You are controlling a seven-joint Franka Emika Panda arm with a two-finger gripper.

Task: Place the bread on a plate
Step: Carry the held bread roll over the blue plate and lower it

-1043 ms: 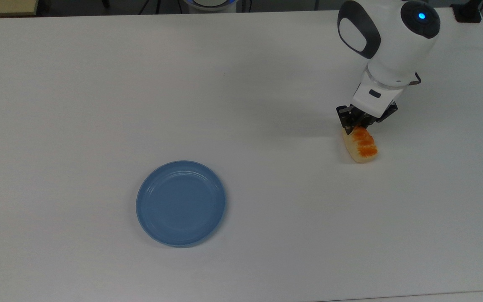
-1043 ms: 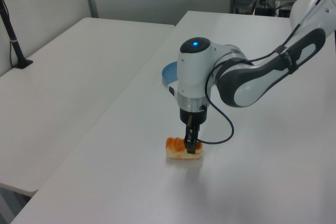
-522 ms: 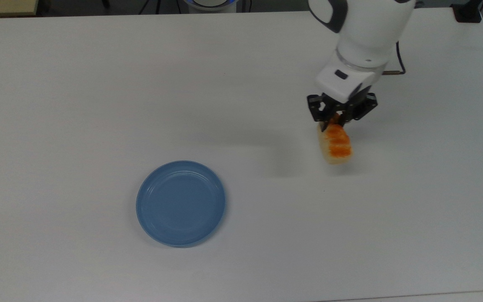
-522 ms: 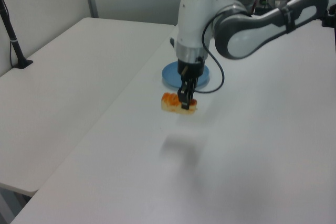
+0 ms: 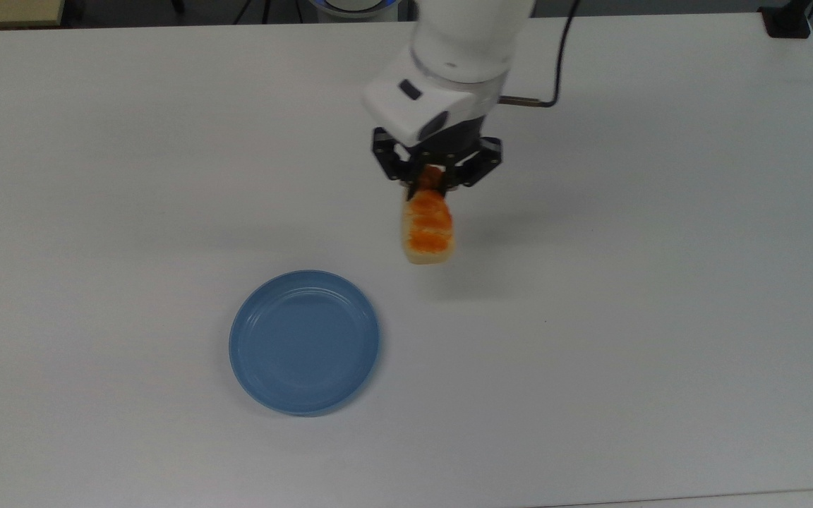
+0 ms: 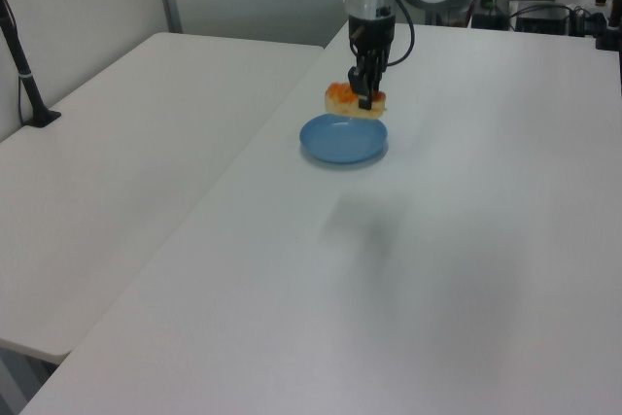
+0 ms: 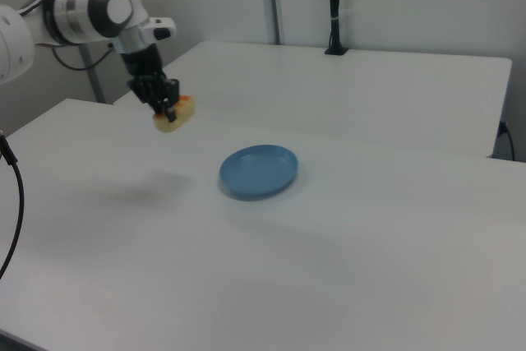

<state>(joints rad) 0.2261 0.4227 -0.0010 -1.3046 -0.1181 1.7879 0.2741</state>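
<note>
The gripper [image 5: 433,185] has its fingers clamped on one end of the bread [image 5: 428,231], held in the air above the table [image 5: 660,317]; the plate [image 5: 305,342] lies apart, bare

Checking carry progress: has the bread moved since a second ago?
Yes. In the top view the bread, held by the tool, has moved left toward the plate, which stayed put.

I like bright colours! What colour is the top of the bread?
Orange-brown, over pale cream sides; the bread shows best in the top view.
</note>
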